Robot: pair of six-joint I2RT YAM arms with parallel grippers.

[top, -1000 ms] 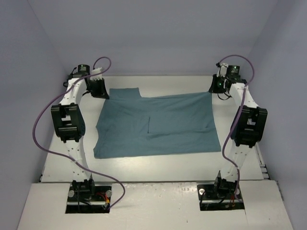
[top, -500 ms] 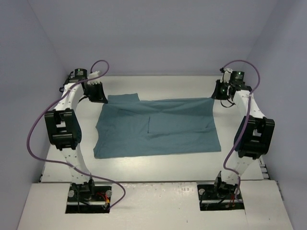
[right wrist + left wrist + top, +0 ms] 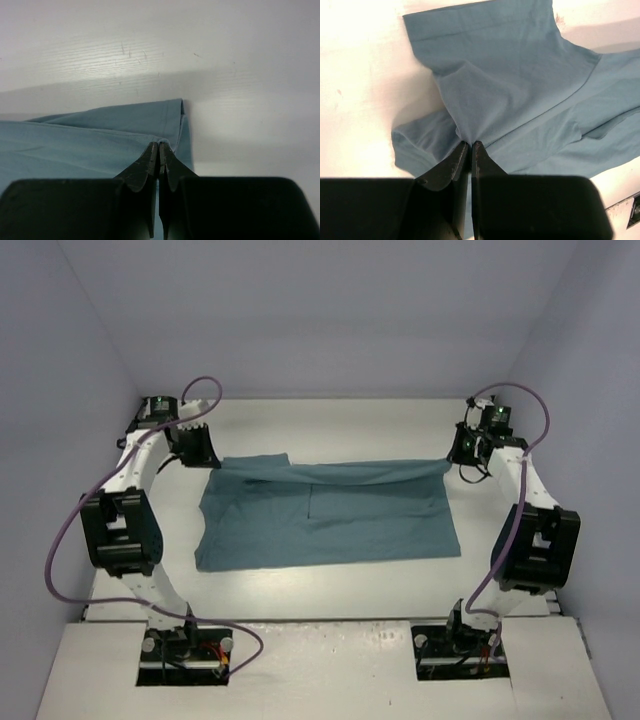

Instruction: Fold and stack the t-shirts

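Note:
The teal t-shirt (image 3: 330, 515) lies spread across the middle of the white table, its far edge lifted and drawn toward me in a low fold. My left gripper (image 3: 203, 458) is shut on the shirt's far left corner by the sleeve; in the left wrist view the pinched cloth (image 3: 470, 135) rises into the closed gripper (image 3: 470, 143). My right gripper (image 3: 458, 457) is shut on the far right corner; in the right wrist view the hem (image 3: 165, 125) folds into the closed gripper (image 3: 159, 145).
The white table (image 3: 330, 420) shows bare between the shirt and the back wall. Purple cables (image 3: 60, 540) loop beside both arms. Walls close in at left, right and back.
Both grippers have drawn the shirt's far edge toward the near side. The far part of the shirt has risen and shortened, and both arms' elbows have swung outward and nearer.

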